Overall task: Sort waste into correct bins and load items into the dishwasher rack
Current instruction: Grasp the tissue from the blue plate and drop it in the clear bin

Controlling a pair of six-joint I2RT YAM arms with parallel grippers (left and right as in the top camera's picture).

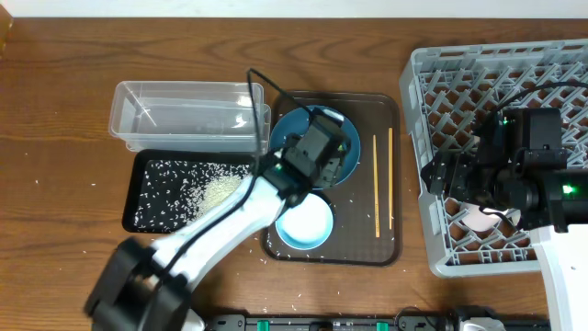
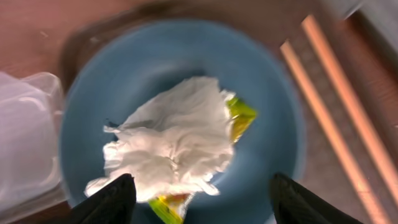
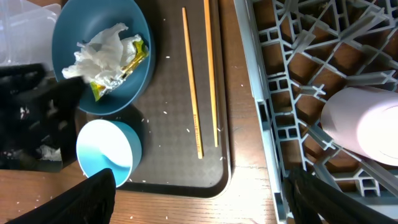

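My left gripper (image 1: 317,152) (image 2: 202,202) is open, hovering just above the large dark-blue bowl (image 1: 283,133) (image 2: 261,68) (image 3: 74,31). In the bowl lie crumpled white tissue (image 2: 171,146) (image 3: 99,50) and a yellow-green wrapper (image 2: 239,118) (image 3: 127,65). The smaller pale-blue bowl (image 1: 303,225) (image 3: 106,152) stands in front of it. Two wooden chopsticks (image 1: 375,184) (image 2: 336,124) (image 3: 191,81) lie to the right. My right gripper (image 1: 443,175) (image 3: 199,199) is open and empty at the left wall of the grey rack (image 1: 496,83) (image 3: 292,93). A pinkish-white cup (image 1: 476,219) (image 3: 364,127) lies in the rack.
The bowls and chopsticks sit on a brown serving tray (image 1: 354,230) (image 3: 168,149). A clear tub (image 1: 184,115) stands at the left, with a black tray (image 1: 138,198) full of rice grains in front of it. Loose grains dot the table.
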